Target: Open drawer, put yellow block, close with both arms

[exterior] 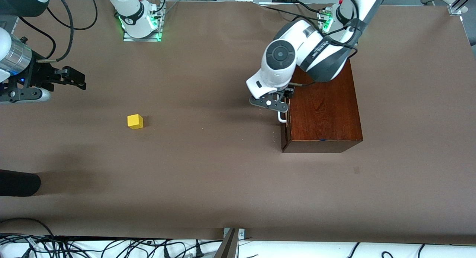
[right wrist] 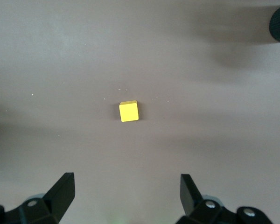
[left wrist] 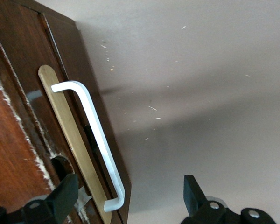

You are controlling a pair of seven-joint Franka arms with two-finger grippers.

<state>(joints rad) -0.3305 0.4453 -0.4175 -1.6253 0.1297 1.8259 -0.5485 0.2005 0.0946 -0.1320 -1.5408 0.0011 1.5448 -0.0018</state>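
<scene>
Brown paper-covered table, we note yellow block toward the right arm's end, spread right gripper above, spread left gripper near closed drawer handle, cables along table edge.

Glossy dark wooden box, smooth white plastic-looking handle, matt brown table cover

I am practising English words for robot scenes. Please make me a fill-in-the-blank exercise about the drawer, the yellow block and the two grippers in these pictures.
1. The drawer in the wooden box is ____.
2. The left gripper has its open fingers near the white ____ on the drawer's front.
3. The yellow block lies on the brown ____, apart from the box.
4. The right gripper, fingers open, holds ____.

Missing words: closed; handle; table; nothing
</scene>
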